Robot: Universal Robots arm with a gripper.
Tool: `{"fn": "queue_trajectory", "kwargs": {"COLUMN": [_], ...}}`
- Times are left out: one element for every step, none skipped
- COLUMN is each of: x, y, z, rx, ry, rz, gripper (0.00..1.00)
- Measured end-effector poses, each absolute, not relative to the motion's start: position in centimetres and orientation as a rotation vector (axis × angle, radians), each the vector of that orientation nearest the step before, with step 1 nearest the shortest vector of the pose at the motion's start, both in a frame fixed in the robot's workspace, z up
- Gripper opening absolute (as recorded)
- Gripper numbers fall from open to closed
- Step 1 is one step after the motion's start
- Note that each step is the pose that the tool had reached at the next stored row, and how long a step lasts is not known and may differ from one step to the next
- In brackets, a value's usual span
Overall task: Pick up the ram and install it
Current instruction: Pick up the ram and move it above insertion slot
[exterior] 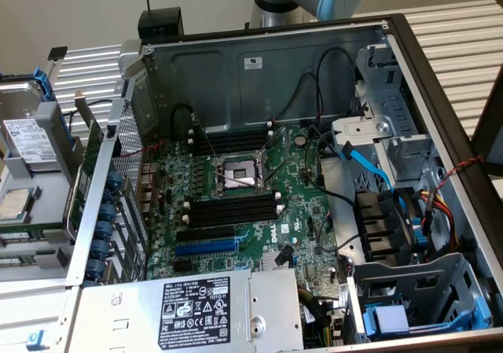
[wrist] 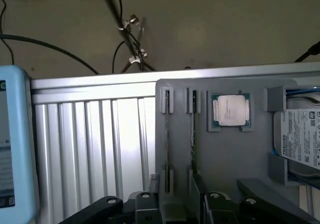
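My jaws stand wide apart with nothing gripped between them. My gripper (wrist: 175, 201) hangs over the grey parts holder (wrist: 225, 154). The ram (wrist: 193, 134) stands on edge in a holder slot, just beside the processor (wrist: 230, 109); the hard drive (wrist: 302, 139) lies beyond that. In the exterior view, the open computer case (exterior: 220, 78) sits on the exterior view's right of the holder, with black memory slots (exterior: 232, 209) near the socket.
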State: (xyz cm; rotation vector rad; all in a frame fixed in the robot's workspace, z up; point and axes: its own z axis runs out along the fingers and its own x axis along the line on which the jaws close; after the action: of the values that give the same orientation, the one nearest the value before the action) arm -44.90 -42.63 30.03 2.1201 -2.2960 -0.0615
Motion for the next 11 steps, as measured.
{"fn": "queue_trajectory", "kwargs": {"x": [-44.8, -44.8, -44.7, -44.7, -44.7, -44.6, -44.6, -44.7, -44.7, -44.7, -44.7], "y": [-42.6, -42.6, -42.7, -42.7, -42.7, -42.7, -42.7, -42.7, -42.7, -42.7, -42.7], "z": [29.8, 29.7, 29.5, 29.3, 29.1, 28.9, 28.7, 28.6, 28.4, 28.2, 28.0], "rx": [2.12, 2.12, 2.12, 2.12, 2.12, 2.12, 2.12, 2.12, 2.12, 2.12, 2.12], "ry": [-2.296, -2.296, -2.296, -2.296, -2.296, -2.296, -2.296, -2.296, -2.296, -2.296, -2.296], "rz": [-0.062, -0.061, -0.062, -0.062, -0.062, -0.062, -0.062, -0.062, -0.062, -0.062, -0.062], "gripper": [0.39, 0.39, 0.39, 0.39, 0.39, 0.39, 0.39, 0.39, 0.39, 0.39, 0.39]}}
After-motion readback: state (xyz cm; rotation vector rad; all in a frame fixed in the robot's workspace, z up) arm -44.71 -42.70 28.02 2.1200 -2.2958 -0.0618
